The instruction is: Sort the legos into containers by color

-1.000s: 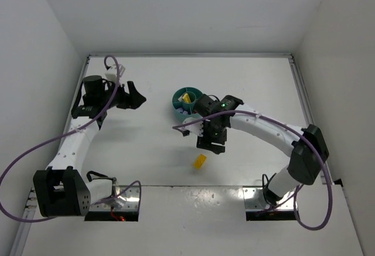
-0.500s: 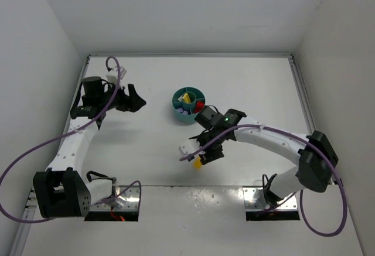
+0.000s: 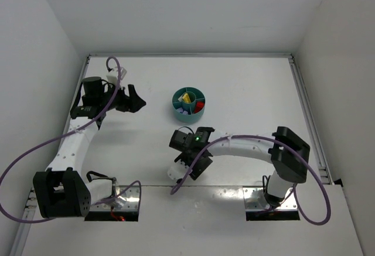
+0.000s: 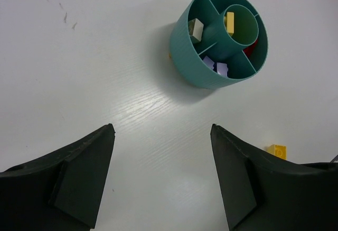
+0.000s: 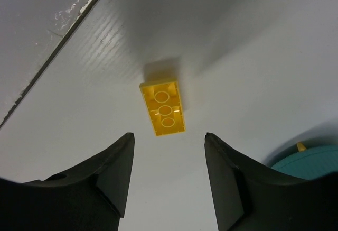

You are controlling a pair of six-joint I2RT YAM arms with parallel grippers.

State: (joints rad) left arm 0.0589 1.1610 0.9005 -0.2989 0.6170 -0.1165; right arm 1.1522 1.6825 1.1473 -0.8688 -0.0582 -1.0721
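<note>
Right pincer (image 5: 168,146), low over the bench (image 3: 252,86) near its front edge: I read both fingers as spread wide, with nothing between them. The loose brick (image 5: 162,108), yellow, lies flat on the bench just beyond the fingertips and in line with the gap, touching neither finger. Its long side runs nearly along the pincer's axis, and its upper face shows three rings. The left pincer (image 4: 162,136) is likewise open and empty, facing the dish (image 4: 195,67) from well apart. The dish holds a yellow brick (image 4: 230,20) in its central cup (image 4: 248,27). An off-white brick (image 4: 196,29), purple bricks (image 4: 214,66) and a red brick (image 3: 199,105) lie in separate ring sections.
</note>
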